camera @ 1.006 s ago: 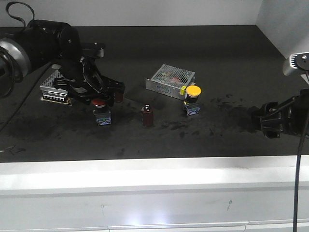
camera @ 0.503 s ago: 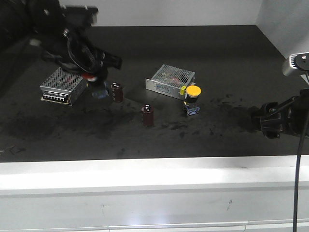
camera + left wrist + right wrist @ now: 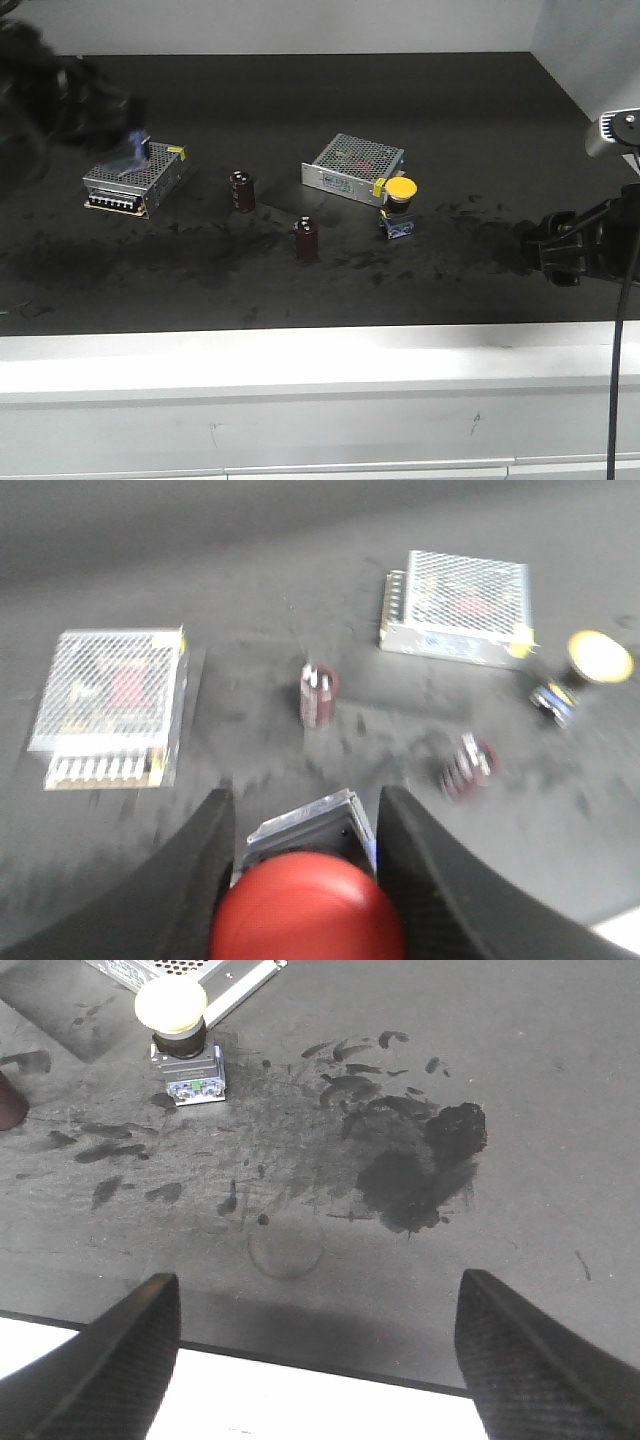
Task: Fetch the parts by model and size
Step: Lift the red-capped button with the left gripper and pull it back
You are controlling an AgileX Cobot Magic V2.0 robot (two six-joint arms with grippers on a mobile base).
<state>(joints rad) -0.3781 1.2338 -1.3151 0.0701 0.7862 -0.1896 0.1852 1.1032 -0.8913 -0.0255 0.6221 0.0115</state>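
Note:
The red-capped push-button switch point(image 3: 308, 912) sits between the two dark fingers of my left gripper point(image 3: 305, 825), which is shut on its blocky base. In the front view that gripper point(image 3: 95, 110) is a dark blur at the far left, raised above the mat, with a bluish bit of the switch's base point(image 3: 137, 152) showing. The yellow-capped switch point(image 3: 399, 203) stands upright on the black mat beside a silver box; it also shows as yellow switch point(image 3: 590, 668) and yellow switch point(image 3: 175, 1020). My right gripper point(image 3: 545, 250) hovers low at the right, open right gripper point(image 3: 318, 1282) holding nothing.
Two silver mesh-topped boxes, left box point(image 3: 135, 178) and middle box point(image 3: 353, 165), lie on the mat. Two dark-red capacitors, one capacitor point(image 3: 242, 190) and another capacitor point(image 3: 305, 240), stand between them. A white ledge point(image 3: 320, 370) runs along the mat's front edge. A black smear point(image 3: 420, 1175) marks the mat.
My left gripper has lifted the red switch off the mat and carried it up and to the left. The right arm and the yellow switch have stayed put.

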